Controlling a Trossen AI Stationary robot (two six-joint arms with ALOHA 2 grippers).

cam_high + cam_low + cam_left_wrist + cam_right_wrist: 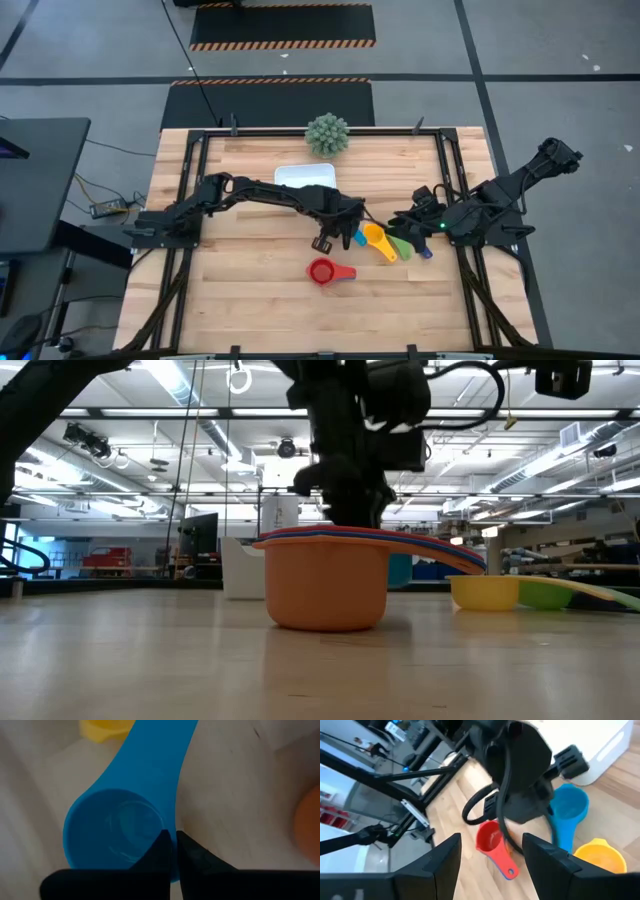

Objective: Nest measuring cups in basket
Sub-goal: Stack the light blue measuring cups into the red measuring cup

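My left gripper (pixel 347 233) (pixel 173 852) reaches to the table's middle and is shut on a teal-blue measuring cup (pixel 112 832) (pixel 358 238). To its right lie a yellow cup (pixel 378 240), a green cup (pixel 400 247) and a dark purple-blue cup (pixel 425 252), close together. Nearer the table's near edge, a nested stack (pixel 325 585) rests on its base: an orange cup outermost, a red cup (pixel 320 270) on top. The white basket (pixel 305 175) stands behind the left gripper. My right gripper (pixel 402 222) (pixel 490 865) is open and hovers by the green cup. My left gripper pinches the teal-blue cup's wall (pixel 169 827) beside the root of its handle, one finger (pixel 159 851) inside the bowl and one (pixel 192 857) outside. The fingers come from above, pointing down. Whether the cup is lifted or stands on the table, I cannot tell.
A round spiky green ball plant (pixel 327 133) sits at the table's far edge behind the basket. A dark frame (pixel 190 190) runs along the table's left, right and far sides. Bare wood lies toward the near edge on both sides of the stack.
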